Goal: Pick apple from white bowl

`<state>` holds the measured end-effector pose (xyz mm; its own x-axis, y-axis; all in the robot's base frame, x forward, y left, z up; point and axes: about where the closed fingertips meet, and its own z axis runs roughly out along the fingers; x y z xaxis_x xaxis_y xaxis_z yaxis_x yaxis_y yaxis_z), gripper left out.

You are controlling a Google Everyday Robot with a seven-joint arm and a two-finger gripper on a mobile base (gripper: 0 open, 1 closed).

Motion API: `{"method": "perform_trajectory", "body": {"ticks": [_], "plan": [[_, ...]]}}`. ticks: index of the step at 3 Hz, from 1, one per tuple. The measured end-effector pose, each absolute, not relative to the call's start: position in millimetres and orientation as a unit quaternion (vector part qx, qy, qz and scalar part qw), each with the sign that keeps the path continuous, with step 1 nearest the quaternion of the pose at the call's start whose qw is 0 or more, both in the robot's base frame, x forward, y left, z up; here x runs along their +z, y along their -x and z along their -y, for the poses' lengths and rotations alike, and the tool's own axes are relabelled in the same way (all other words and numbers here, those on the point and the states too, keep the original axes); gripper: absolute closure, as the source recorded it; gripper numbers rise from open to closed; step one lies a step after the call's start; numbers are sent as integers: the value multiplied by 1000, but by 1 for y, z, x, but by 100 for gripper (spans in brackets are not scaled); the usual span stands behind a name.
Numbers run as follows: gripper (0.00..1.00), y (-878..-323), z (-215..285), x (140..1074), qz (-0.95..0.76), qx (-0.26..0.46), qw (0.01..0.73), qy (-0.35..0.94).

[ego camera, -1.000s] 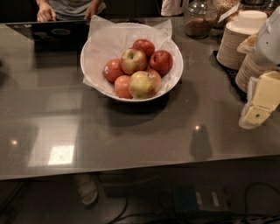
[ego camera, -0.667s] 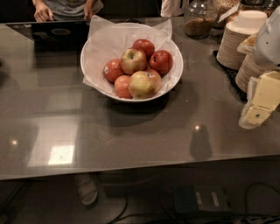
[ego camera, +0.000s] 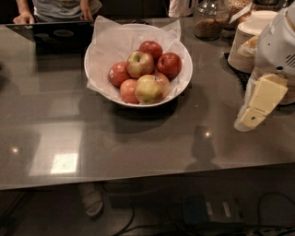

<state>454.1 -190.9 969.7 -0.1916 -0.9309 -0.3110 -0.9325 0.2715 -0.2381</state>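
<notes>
Edged left, the blocky cream gripper (ego camera: pixel 251 115) hangs right of the paper-lined white bowl (ego camera: pixel 188 80), grip unclear.

A glass jar (ego camera: pixel 209 20) (brownish contents) and stacked beige plates (ego camera: pixel 239 50) stand on the grey table (ego camera: pixel 138 147), behind the gripper (ego camera: pixel 259 105) at its right edge.

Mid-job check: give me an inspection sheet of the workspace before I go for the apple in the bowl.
Surface: dark glossy table, lights reflected in it.
Job's things: apple, pale yellow-green, at the front of the pile in the paper-lined white bowl; red apples and a smaller yellow-red apple beside and behind it.
Clutter: stacked plates, glass jar, laptop along the far side.
Grippers: gripper at the right, well apart from the bowl.
Cables: cables on the floor under the table.
Surroundings: person behind the laptop.
</notes>
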Motion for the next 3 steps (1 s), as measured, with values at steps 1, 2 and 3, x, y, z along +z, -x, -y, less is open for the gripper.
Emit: {"method": "perform_trajectory", "body": {"ticks": [1,2,3], "plan": [[0,-478,139,976,-738,39,273,617],[0,-478,139,976,-738,39,273,617],[0,-484,131,973,-729,49,290,618]]}}
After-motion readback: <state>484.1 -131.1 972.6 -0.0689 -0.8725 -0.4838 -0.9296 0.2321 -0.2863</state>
